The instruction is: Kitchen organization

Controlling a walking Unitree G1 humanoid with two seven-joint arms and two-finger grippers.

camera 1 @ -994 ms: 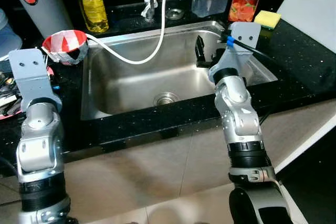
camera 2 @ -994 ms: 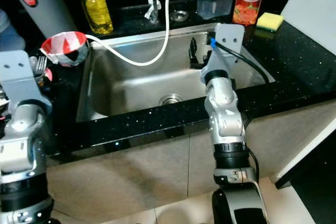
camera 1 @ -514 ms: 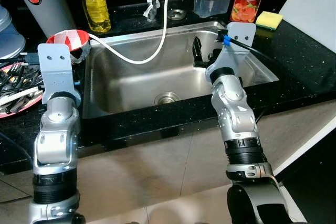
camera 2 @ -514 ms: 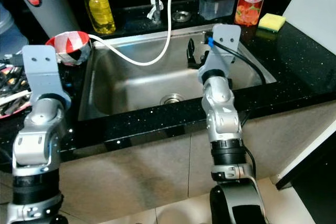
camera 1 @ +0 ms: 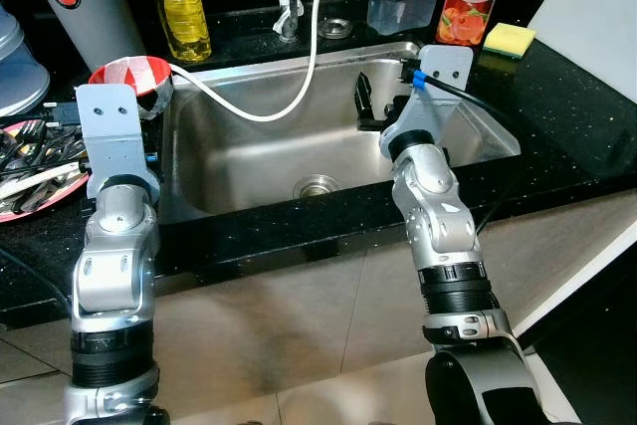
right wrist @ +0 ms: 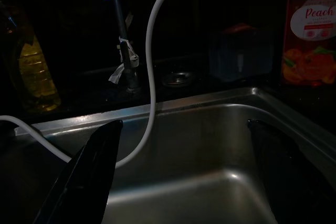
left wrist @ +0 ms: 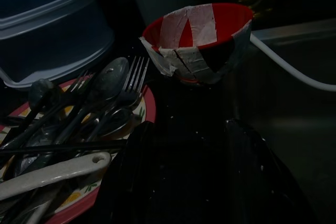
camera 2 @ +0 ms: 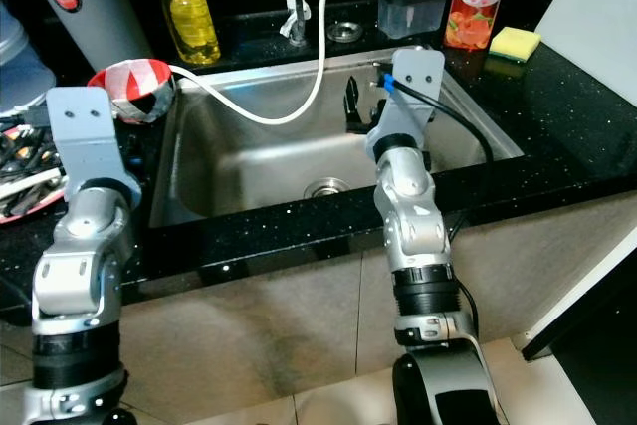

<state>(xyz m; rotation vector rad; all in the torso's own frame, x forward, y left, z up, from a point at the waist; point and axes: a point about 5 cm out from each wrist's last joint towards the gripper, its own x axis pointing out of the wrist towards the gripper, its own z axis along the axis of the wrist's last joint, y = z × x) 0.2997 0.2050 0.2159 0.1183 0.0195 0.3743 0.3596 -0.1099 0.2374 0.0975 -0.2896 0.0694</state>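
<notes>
Swung toward the counter, left tool gapes wide just short of the taped bowl beside the cutlery plate

"Peach", seemingly, on orange bottle

Two silver arms, built of rounded, brushed-metal segments stacked over black ribbed collars. Each wrist carries a flat grey plate with two small dark screw holes. A black cable with a blue clip runs off the right plate. The right claw has long black fingers, matte and blade-shaped; the left claw matches, faintly speckled.
</notes>
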